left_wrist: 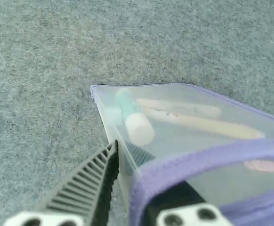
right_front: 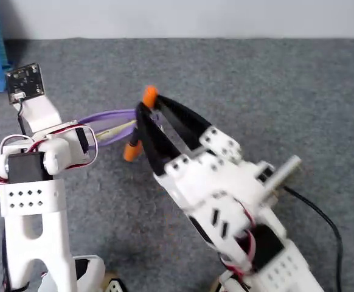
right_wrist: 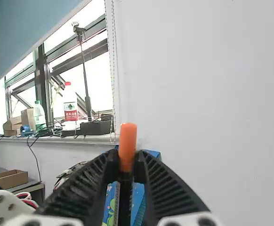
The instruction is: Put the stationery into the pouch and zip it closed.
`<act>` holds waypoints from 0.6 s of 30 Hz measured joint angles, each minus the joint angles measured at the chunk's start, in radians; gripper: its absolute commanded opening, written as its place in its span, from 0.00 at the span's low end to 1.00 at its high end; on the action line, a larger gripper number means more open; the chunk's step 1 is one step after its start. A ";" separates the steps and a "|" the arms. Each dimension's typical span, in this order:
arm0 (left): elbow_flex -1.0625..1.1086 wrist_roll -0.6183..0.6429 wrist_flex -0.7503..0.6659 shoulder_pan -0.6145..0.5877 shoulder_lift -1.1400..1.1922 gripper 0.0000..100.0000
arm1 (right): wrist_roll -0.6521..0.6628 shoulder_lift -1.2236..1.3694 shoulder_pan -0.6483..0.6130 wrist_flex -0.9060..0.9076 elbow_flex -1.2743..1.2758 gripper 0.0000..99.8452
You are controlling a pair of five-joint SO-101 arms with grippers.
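We've got the right claw (right_front: pixel 150 113) clamped on the orange pen (right_front: pixel 149 95) just left of centre in the high view, at the purple pouch (right_front: pixel 107 120) the left claw (left_wrist: pixel 123 155) pinches by its rim, and if we miss that narrow mouth the pen could drag the pouch loose

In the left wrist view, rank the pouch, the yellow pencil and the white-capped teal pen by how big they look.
1. pouch, by far the largest.
2. yellow pencil, the longest thing inside.
3. white-capped teal pen, shorter but thicker, so it is close to the pencil overall.
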 measured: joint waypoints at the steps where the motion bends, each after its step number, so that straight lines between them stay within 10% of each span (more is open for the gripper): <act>1: 0.008 0.000 0.000 0.000 0.000 0.01 | 0.000 0.026 0.000 -0.043 0.003 0.01; 18: 0.014 0.000 0.000 -0.018 -0.002 0.01 | 0.000 0.516 0.000 -0.459 0.011 0.10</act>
